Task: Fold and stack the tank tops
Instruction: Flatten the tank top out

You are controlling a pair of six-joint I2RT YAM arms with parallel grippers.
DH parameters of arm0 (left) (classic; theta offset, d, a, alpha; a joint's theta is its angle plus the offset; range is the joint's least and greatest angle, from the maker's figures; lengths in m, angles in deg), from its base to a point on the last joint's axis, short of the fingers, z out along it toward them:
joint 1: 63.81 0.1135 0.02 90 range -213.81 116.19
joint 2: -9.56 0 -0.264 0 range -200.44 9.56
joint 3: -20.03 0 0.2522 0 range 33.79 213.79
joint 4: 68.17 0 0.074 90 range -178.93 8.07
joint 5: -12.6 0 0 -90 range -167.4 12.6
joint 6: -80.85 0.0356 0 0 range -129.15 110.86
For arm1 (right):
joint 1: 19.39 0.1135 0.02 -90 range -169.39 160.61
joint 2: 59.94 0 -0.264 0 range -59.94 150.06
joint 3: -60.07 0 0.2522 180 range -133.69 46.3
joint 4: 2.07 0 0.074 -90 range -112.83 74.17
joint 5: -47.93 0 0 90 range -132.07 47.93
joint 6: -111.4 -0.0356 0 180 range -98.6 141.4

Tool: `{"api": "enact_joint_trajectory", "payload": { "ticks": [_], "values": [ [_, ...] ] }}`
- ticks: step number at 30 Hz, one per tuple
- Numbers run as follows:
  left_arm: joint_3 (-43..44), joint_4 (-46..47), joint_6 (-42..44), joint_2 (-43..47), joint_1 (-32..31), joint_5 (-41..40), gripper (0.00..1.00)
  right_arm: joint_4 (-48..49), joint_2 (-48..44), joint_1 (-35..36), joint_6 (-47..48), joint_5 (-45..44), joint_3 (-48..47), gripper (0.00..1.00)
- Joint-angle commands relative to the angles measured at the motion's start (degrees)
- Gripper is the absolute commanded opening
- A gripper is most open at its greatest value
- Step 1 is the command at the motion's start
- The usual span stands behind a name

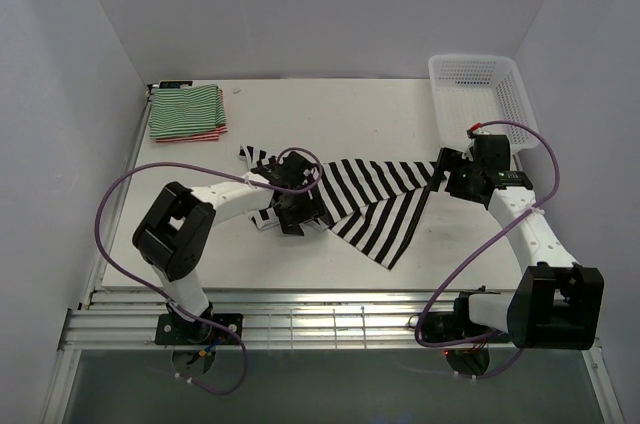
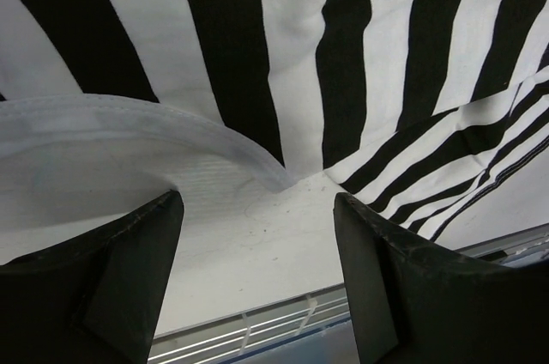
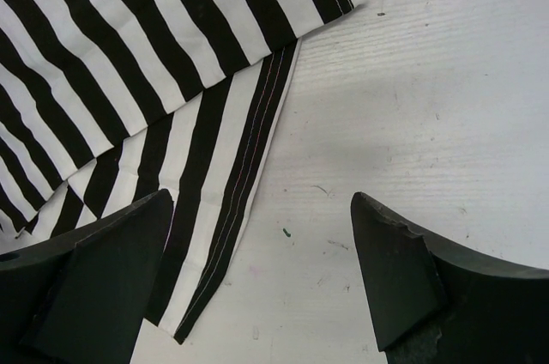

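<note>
The black-and-white tank top lies spread and rumpled across the table's middle. My left gripper hovers over its left end, open; in the left wrist view its fingers straddle bare table just below the top's white-bound edge. My right gripper is at the top's right end, open, with its left finger over the striped hem and bare table between the fingers. A folded green-and-white tank top rests on a folded red-and-white one at the far left corner.
A white lattice basket stands at the far right corner, just behind the right wrist. White walls close in the table on three sides. A slatted metal rail runs along the near edge by the arm bases.
</note>
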Motion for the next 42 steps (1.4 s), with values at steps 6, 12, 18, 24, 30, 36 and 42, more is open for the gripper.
{"api": "enact_joint_trajectory", "payload": {
  "ticks": [6, 12, 18, 24, 30, 36, 42],
  "values": [
    [3.7, -3.0, -0.1, -5.0, -2.2, -5.6, 0.77, 2.2, -0.2, -0.2, 0.3, -0.2, 0.5, 0.9],
    [7.3, -8.7, 1.0, -9.2, -4.4, -11.7, 0.65, 2.3, -0.4, -2.1, 0.6, -0.1, 0.7, 0.9],
    [6.2, -9.6, 0.7, -10.1, -5.0, -12.5, 0.58, 2.4, -0.8, -2.4, 0.7, -0.5, 1.0, 0.9],
    [6.3, -9.7, 1.8, -12.2, -5.2, -11.9, 0.46, 2.7, -0.2, -2.6, 0.7, 0.0, 1.0, 0.9],
    [6.8, -9.5, 3.4, -14.5, -5.3, -11.9, 0.47, 2.9, 0.1, -2.9, 0.8, 0.2, 1.1, 0.9],
    [6.8, -9.8, 4.9, -16.1, -5.3, -11.7, 0.36, 3.0, -0.2, -3.0, 1.1, -0.1, 1.3, 0.9],
    [5.6, -11.0, 5.7, -18.4, -5.2, -11.6, 0.0, 3.1, -0.3, -3.1, 1.2, -0.3, 1.3, 0.9]
  ]
}}
